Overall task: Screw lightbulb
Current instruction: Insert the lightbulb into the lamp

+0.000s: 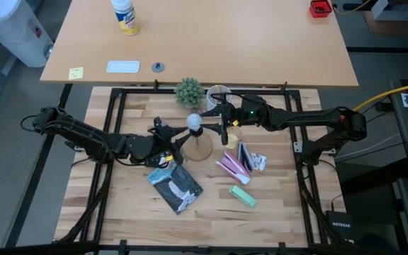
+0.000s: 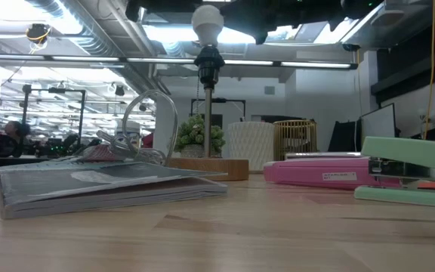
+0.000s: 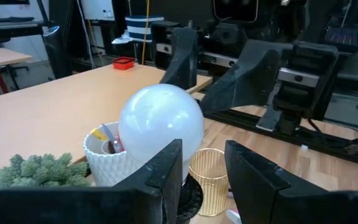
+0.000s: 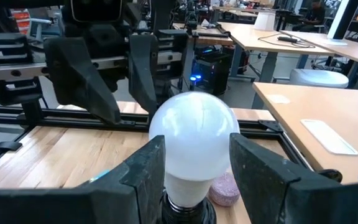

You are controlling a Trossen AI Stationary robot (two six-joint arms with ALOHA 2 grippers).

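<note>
Right gripper point(image 4: 191, 168) fingers part-open at lightbulb point(image 4: 194, 140) in socket point(image 2: 208, 60); left gripper point(image 3: 201, 171) fingers part-open beside bulb. Twist bulb straight, gently.

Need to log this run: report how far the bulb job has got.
Done: the lightbulb sits upright in the black socket atop the wooden stand. In hand: the right tool brackets the bulb with a finger either side; the left tool is up beside the bulb. Left: any final tightening, which cannot be judged, then both tools backing off.
</note>
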